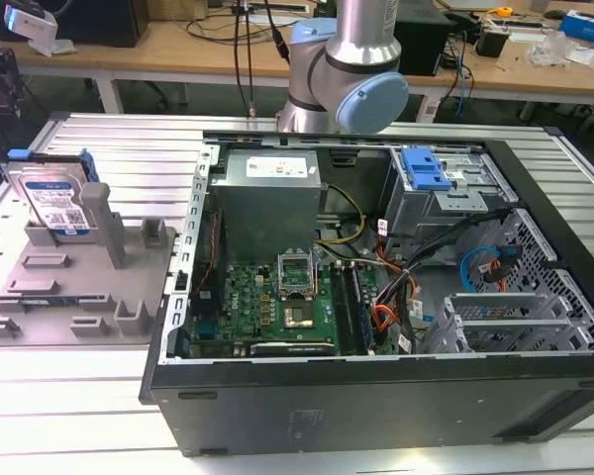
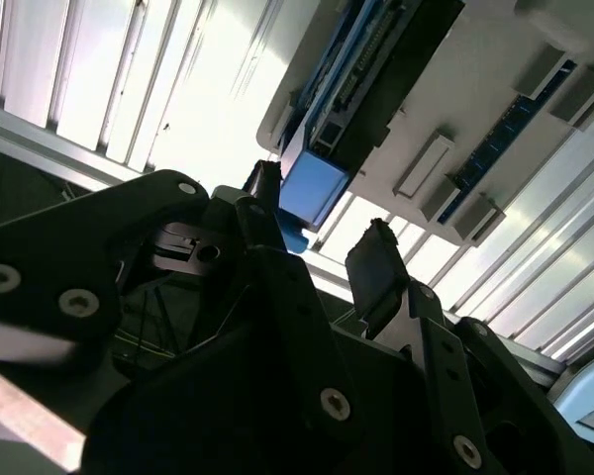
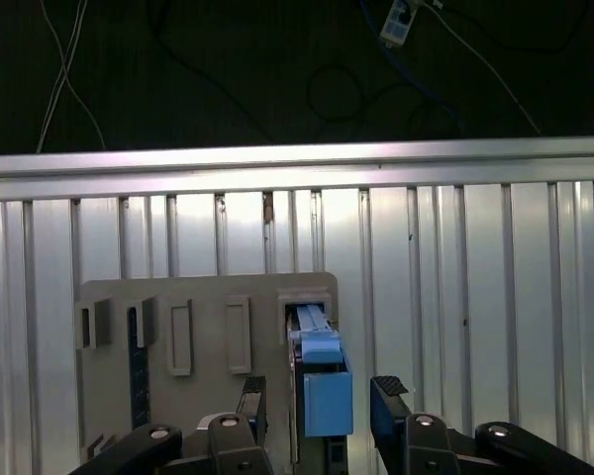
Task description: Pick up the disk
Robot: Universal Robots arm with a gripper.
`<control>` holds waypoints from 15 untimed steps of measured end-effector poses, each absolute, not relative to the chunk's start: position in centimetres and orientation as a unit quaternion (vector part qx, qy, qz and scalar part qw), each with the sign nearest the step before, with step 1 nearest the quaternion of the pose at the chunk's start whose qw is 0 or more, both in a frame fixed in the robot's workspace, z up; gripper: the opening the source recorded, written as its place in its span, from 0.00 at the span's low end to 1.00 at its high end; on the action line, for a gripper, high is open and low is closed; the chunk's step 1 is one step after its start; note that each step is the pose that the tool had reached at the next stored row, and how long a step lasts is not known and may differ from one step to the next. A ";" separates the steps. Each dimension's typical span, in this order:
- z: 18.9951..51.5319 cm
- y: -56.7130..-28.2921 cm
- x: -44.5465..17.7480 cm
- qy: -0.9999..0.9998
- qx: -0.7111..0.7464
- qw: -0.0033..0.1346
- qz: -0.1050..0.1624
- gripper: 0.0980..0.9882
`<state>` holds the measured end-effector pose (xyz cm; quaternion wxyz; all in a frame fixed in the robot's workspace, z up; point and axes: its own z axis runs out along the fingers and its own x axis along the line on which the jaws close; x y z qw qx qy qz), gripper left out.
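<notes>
- In the first wrist view the gripper (image 3: 321,398) is cut off by the frame edge. Its two fingertips (image 3: 389,396) and the knuckles behind them are what can be seen.
- In the second wrist view the gripper's dark body lies in shadow across much of the frame, and its detail is hard to read.
- In the exterior view the disk (image 1: 57,203) stands upright on its edge at the centre left of the frame. It sits in a slot of the grey fixture (image 1: 89,297), which hides its lower part.
- Both wrist views show the disk edge-on, so its labelled face is hidden there. What stands out is the blue end of one of its rails (image 3: 324,381).
- The claw is spread, with one finger on each side of that blue end. The first wrist view shows a gap on both sides, so nothing is pinched. How high the fingertips stand above the disk cannot be told.
- The arm (image 1: 342,59) is cut off by the top edge at the upper centre of the exterior view, where its silver tube and blue-capped joints show.
- A dark shape at the upper left edge of the exterior view, above the disk, is cut off too much to identify.
- Counted: one disk with two blue rails, one fixture, one arm and one gripper with two fingers.
- Also counted: one open computer case (image 1: 376,396) filling the centre and right of the exterior view, and one blue bracket (image 1: 424,170) inside it at the upper right.
- All of these rest on one slatted metal table (image 1: 69,406).
</notes>
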<state>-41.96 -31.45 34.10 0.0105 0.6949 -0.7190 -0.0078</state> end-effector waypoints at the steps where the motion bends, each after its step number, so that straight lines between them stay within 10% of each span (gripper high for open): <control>1: 34.1 -31.4 -42.0 -0.719 0.695 0.010 -0.008 0.50; 15: 32.6 -31.2 -41.2 -0.719 0.695 0.016 -0.002 0.50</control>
